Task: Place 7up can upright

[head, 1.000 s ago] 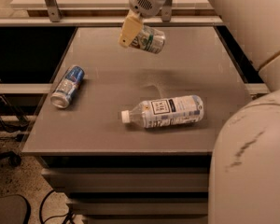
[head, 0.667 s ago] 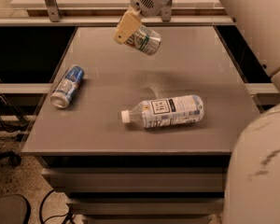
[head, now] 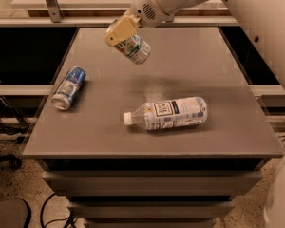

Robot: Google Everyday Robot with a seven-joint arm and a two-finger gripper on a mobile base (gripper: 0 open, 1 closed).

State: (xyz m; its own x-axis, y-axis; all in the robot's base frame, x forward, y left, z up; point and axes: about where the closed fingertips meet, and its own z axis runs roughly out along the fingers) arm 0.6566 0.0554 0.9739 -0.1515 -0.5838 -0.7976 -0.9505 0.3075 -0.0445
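Note:
The 7up can, silvery-white with green markings, is held in the air above the far middle of the grey table. It is tilted, its lower end pointing down to the right. My gripper is shut on its upper left end; the beige fingers cover that end. The white arm reaches in from the upper right.
A clear plastic bottle with a white label lies on its side in the middle right of the table. A slim blue-and-silver can lies on its side near the left edge. Shelves and a floor with cables lie around the table.
The gripper with the 7up can has moved a little to the left and the can has tilted more steeply. The bottle and the blue can have not moved.

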